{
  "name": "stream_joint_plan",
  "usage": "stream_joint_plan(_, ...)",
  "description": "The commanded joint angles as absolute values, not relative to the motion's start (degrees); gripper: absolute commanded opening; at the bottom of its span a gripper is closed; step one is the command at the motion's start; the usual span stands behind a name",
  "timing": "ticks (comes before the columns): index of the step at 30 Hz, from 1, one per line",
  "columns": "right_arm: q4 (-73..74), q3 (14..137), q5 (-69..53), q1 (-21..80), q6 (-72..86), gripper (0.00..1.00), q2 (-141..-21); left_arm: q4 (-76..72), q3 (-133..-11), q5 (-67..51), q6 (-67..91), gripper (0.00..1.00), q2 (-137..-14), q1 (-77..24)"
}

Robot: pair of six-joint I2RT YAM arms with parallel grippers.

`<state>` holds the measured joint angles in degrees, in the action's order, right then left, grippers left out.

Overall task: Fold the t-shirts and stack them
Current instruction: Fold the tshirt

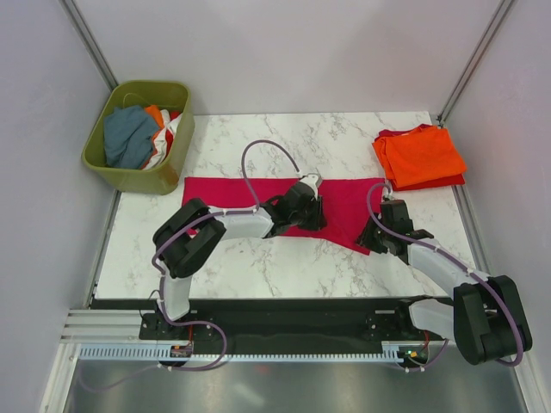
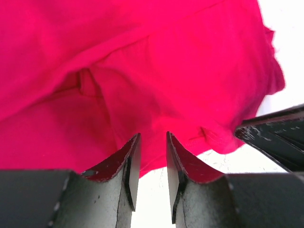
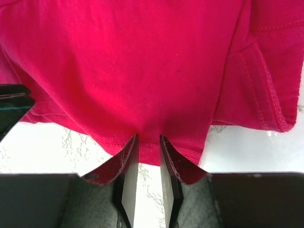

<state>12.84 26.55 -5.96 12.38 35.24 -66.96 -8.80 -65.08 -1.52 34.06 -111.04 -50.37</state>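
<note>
Magenta-pink t-shirt [image 1: 224, 189], white grey-veined marble table [image 1: 284, 258], orange shirt [image 1: 422, 155] on red shirt [image 1: 392, 134], olive-green basket [image 1: 138, 179].

1. Desk [image 1: 258, 267]: white marble-pattern top with grey veining, evenly lit.
2. Walls [image 1: 301, 52]: plain pale grey panels beyond the desk's far edge and along both sides.
3. Metal posts [image 1: 93, 45]: rising from the desk's far corners.
4. Slotted rail [image 1: 258, 351]: along the desk's near edge.

Pink shirt [image 1: 215, 189] middle hidden under left arm [image 1: 241, 225]; red shirt [image 1: 385, 135] mostly beneath orange shirt [image 1: 422, 155].
</note>
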Motion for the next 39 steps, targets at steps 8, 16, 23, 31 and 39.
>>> stream_joint_plan(8,12.0,25.7,-1.7,12.5,36.4,0.29,-66.0,-0.3,-70.7,4.0,33.6,0.35,-114.3,-52.3)
stream_joint_plan(16,11.7,24.8,-0.5,12.5,36.4,0.29,-66.7,3.3,-73.0,3.4,32.7,0.08,-115.8,-52.7)
stream_joint_plan(23,11.7,24.3,1.5,12.5,37.1,0.29,-67.8,2.6,-70.1,4.8,32.7,0.02,-111.9,-52.6)
stream_joint_plan(31,11.9,24.7,2.6,12.5,37.4,0.29,-69.3,1.9,-67.0,6.6,32.9,0.02,-107.3,-52.2)
stream_joint_plan(39,12.0,25.0,2.7,12.5,36.7,0.31,-69.9,4.5,-67.8,8.0,32.8,0.26,-108.0,-51.9)
